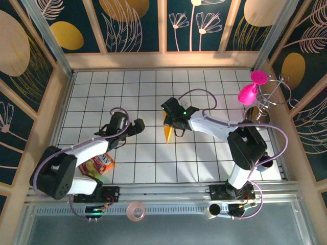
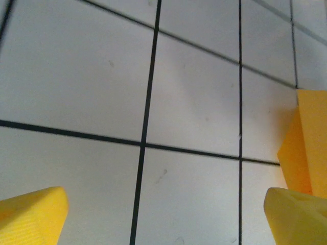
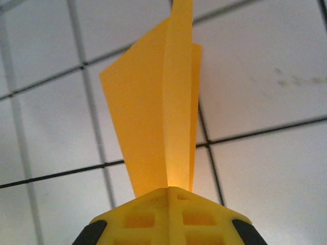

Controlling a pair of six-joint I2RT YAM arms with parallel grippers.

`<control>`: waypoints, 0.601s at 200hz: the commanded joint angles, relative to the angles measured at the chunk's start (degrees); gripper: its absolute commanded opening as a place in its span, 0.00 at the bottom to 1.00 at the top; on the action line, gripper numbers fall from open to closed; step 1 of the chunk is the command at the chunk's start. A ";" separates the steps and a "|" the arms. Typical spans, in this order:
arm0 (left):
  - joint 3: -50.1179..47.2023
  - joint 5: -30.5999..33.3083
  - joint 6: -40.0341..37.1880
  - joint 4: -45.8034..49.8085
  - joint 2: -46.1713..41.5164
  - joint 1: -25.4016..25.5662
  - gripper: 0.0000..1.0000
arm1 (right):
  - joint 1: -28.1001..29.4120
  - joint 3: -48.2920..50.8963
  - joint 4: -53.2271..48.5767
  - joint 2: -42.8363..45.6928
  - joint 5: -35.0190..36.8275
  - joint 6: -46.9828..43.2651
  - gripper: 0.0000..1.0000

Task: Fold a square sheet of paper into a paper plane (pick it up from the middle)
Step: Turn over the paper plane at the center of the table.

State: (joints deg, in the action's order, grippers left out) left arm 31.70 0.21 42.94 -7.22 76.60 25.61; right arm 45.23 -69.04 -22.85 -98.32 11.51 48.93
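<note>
Evidently folding looks finished, set-down pending: the creased orange-yellow paper plane (image 1: 167, 132) (image 3: 158, 112) sits clamped in the right end effector (image 1: 171, 122) (image 3: 171, 193) over the white gridded table's (image 1: 92, 92) centre; the left end effector (image 1: 136, 126) (image 2: 163, 214) stands wide, left of centre.

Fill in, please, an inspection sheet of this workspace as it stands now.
Surface: white tiled table, black grid lines.
Job's things: orange paper plane, folded along a centre crease.
Clutter: snack packet at the near left; pink balloon figure at the far right; tape roll at the near edge.
Pincers: left pincer open, holding nothing; right pincer shut on the paper plane.
Cables: purple cables, one looping on each side.
Surroundings: dark floral wall panels in wooden frames.
</note>
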 commanded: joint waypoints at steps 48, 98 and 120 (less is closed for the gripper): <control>-3.92 4.86 4.19 0.16 -11.36 -1.00 0.94 | -4.36 10.73 34.08 0.36 -32.05 -8.89 0.01; -4.34 -7.56 5.80 -5.14 -9.93 -0.79 0.80 | -8.59 21.57 48.50 -3.18 -41.64 -2.98 0.02; -3.29 -10.91 8.09 -7.75 -6.29 1.06 0.73 | -9.85 25.03 49.91 -3.10 -41.83 -2.83 0.02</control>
State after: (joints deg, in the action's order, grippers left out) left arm 27.53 -4.16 48.12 -10.57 67.02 25.06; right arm 36.60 -46.96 19.88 -101.16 -26.30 44.31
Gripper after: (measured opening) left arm 0.760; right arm 0.049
